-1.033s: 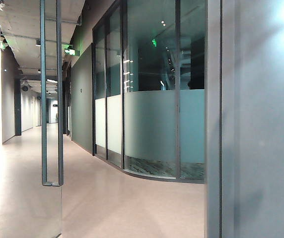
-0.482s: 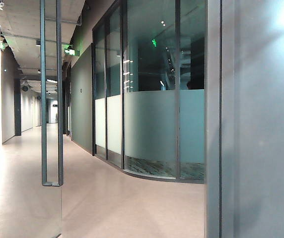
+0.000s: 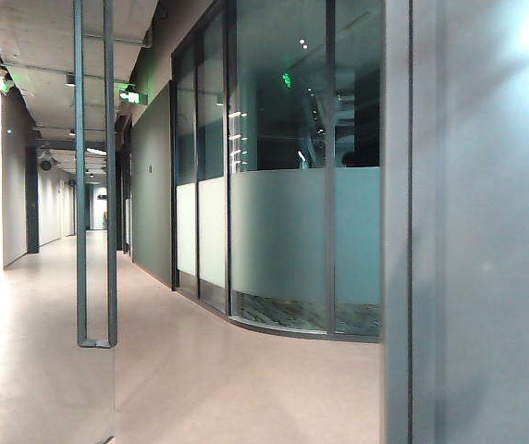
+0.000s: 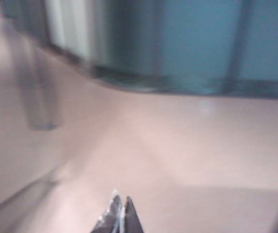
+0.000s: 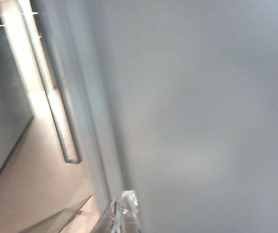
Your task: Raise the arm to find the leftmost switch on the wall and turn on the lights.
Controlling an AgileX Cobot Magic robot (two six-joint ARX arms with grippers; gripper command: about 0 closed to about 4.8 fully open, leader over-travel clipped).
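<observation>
So the exterior camera is just looking down a corridor: pale floor [image 3: 200, 370] running back into the upper left of the frame, a curved glass partition [image 3: 283, 231] with a frosted band across the middle, and a tall dark door handle [image 3: 95, 185] on a glass door at the left. A plain grey wall [image 3: 486, 240] fills the right side of the frame. Neither arm shows up in this view, and I can't spot the switch anywhere on that wall or in either wrist shot.

Left wrist view is pretty blurry. The left hand [image 4: 120, 216] pokes in at the bottom centre, its two tips pressed together with nothing between them, hanging over bare floor with the base of the glass partition across the top of the frame.

Right wrist view: the right hand [image 5: 123, 213] sits at the bottom centre, tips also squeezed together and empty, right up near the grey wall, which takes up most of the frame. The door handle shows at the left there.
</observation>
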